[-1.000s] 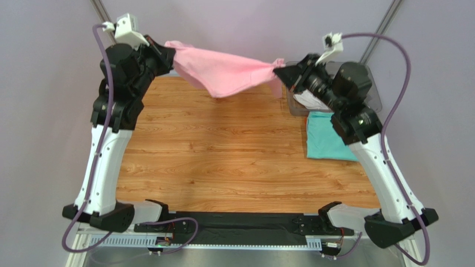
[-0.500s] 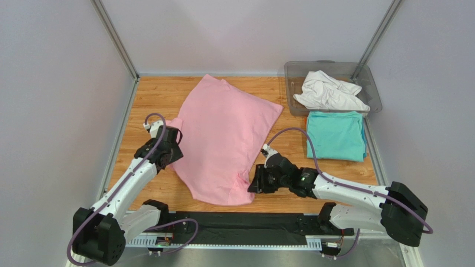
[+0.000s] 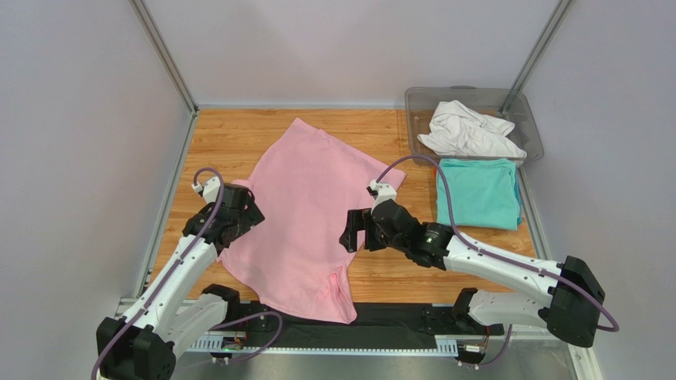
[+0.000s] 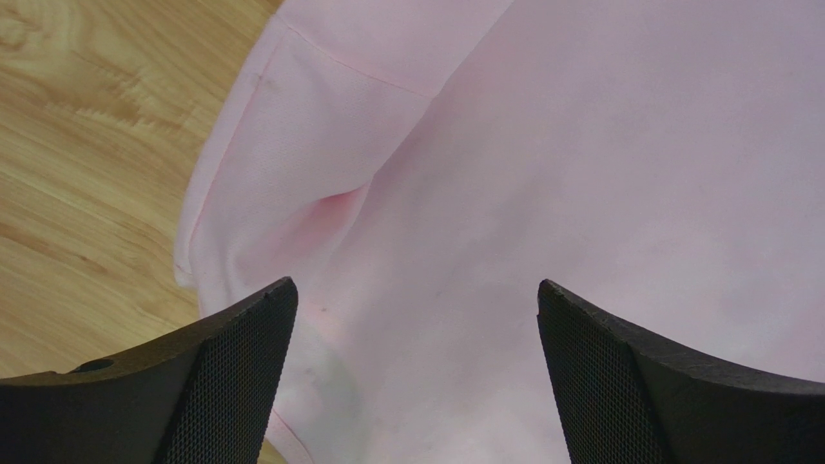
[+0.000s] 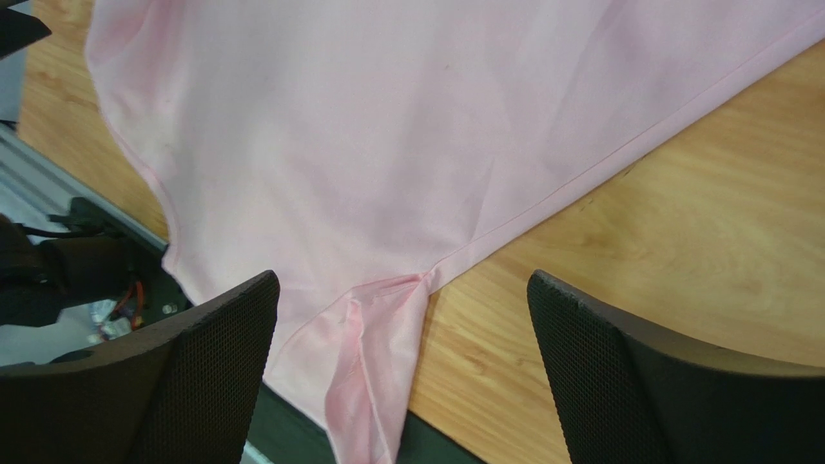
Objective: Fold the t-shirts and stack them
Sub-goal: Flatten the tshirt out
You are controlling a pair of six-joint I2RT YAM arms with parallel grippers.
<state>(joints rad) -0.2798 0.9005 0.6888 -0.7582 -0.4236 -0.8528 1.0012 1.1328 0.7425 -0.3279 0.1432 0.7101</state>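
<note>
A clear grey plastic bin (image 3: pixel 418 101) sits at the far right corner of the wood-grain counter (image 3: pixel 238 134). A black strip (image 3: pixel 397 318) runs along the counter's near edge. Plain grey walls (image 3: pixel 341 47) surround it.

Pink t-shirt (image 3: pixel 305 210) — teal t-shirt (image 3: pixel 478 192) — white t-shirt (image 3: pixel 468 131)

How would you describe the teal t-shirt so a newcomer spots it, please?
At the far right corner of the wooden table, a clear bin holds a crumpled white shirt. Nearer the arms lies the teal t-shirt, the only one neatly folded.
</note>
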